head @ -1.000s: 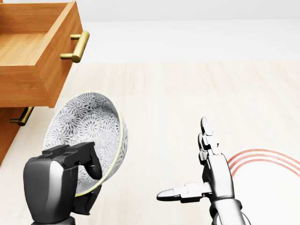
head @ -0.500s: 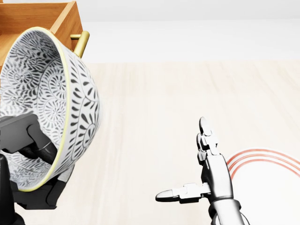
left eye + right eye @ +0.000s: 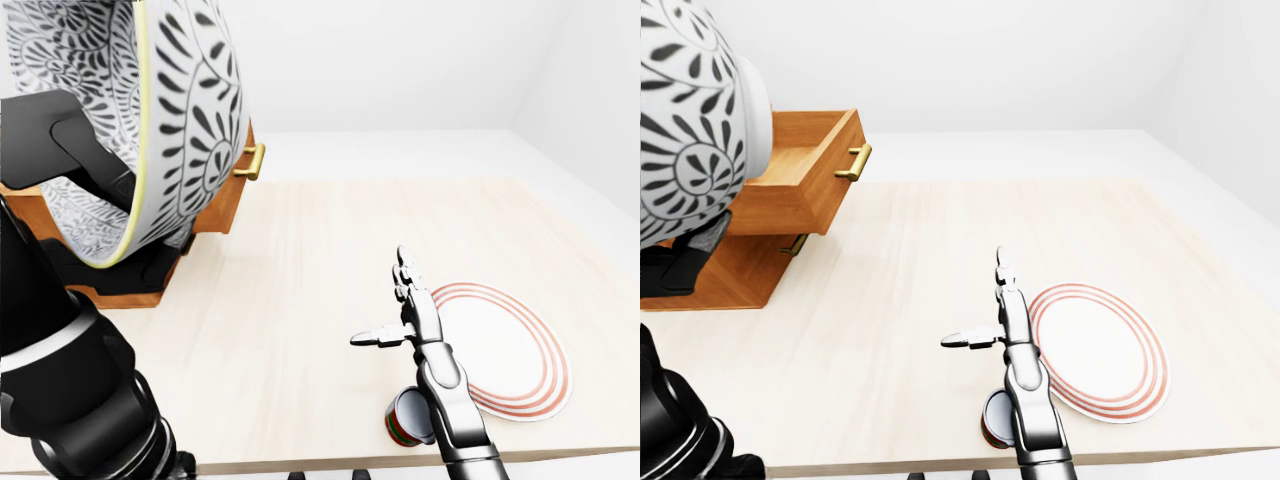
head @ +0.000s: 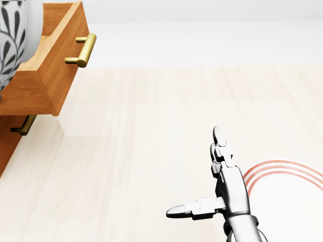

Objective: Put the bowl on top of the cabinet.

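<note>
A black-and-white patterned bowl [image 3: 190, 120] with a yellow-green rim is held high at the left of the left-eye view, tipped on its side. My left hand [image 3: 110, 215] is shut on it, with a black finger [image 3: 70, 140] inside the rim and the rest of the hand beneath. Only a sliver of the bowl [image 4: 9, 40] shows in the head view. Behind it stands the wooden cabinet [image 3: 730, 275] with its top drawer [image 3: 790, 190] pulled out; the cabinet's top is hidden. My right hand [image 4: 194, 171] hovers open over the table, holding nothing.
A white plate [image 3: 500, 345] with red rings lies on the light wooden table [image 3: 300, 260] to the right of my right hand. A small red-and-green can [image 3: 405, 418] sits by the table's lower edge, partly behind my right forearm. Brass handles [image 4: 81, 50] stick out from the drawers.
My left hand has lifted the bowl up and to the left, almost out of the head view. The right hand has stayed in place.
</note>
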### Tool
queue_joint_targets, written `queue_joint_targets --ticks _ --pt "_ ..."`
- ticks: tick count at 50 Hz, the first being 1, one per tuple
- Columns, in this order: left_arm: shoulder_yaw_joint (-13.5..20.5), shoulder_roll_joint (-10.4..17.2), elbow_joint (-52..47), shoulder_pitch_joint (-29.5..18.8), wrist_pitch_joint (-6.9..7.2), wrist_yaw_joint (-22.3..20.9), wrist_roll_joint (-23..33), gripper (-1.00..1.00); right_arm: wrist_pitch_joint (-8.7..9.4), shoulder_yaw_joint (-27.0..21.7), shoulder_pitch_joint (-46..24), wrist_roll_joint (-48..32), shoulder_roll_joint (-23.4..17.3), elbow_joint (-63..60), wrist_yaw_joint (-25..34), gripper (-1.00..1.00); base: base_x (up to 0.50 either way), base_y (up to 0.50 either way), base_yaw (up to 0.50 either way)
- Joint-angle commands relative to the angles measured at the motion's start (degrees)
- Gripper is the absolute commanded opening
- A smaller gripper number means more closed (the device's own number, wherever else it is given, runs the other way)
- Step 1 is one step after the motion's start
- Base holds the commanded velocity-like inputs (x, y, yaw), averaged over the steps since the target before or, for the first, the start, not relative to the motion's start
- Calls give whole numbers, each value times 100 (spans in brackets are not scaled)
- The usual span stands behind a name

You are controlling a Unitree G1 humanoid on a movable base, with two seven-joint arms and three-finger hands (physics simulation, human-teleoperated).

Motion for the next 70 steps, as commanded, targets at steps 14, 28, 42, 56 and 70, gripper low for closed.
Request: queue_joint_targets --ticks 14,28,42,56,70 --pt "913 2173 2319 -1953 0 1062 -1109 -95 -36 28 -6 -25 10 52 -1 100 0 0 0" --pt "696 2759 5477 -2745 0 2621 -1101 -95 -21 33 33 -22 8 -19 3 100 0 0 0" --pt "310 3197 8075 -3809 -213 2724 -902 -94 -24 39 27 -36 11 -15 -10 100 0 0 0" --pt "-155 3358 11011 -5080 -1000 2724 -556 -94 -3 52 63 -32 10 -85 1 100 0 0 0" --pt "-228 3411 12362 -4847 -827 2724 -347 -95 -18 8 54 -2 -3 -66 10 100 0 0 0"
